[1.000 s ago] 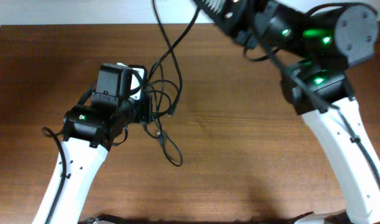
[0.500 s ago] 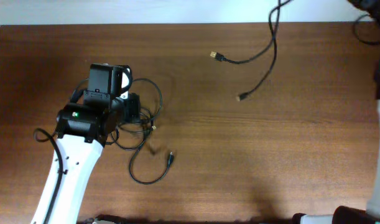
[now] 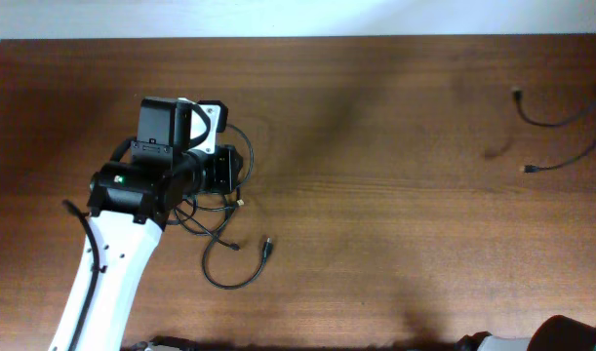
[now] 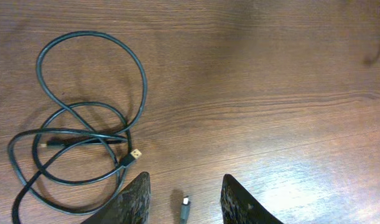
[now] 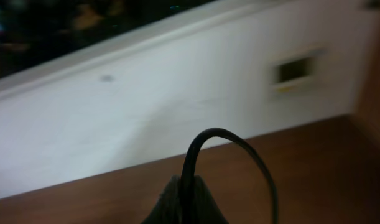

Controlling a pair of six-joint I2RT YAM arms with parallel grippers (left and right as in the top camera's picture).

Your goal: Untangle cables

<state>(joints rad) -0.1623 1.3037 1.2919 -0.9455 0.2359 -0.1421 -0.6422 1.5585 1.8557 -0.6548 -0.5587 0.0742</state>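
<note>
Black cable (image 3: 549,124) in the right gripper (image 5: 185,202) has swung rightward.

overhead: fixed above, straight down, far, whole table (image 3: 376,195)
left wrist: close over the table, angled down past its own fingers (image 4: 132,199)
right wrist: faces sideways at the wall (image 5: 146,106)
shared: overhead + left wrist both see cables (image 3: 229,285)
</note>
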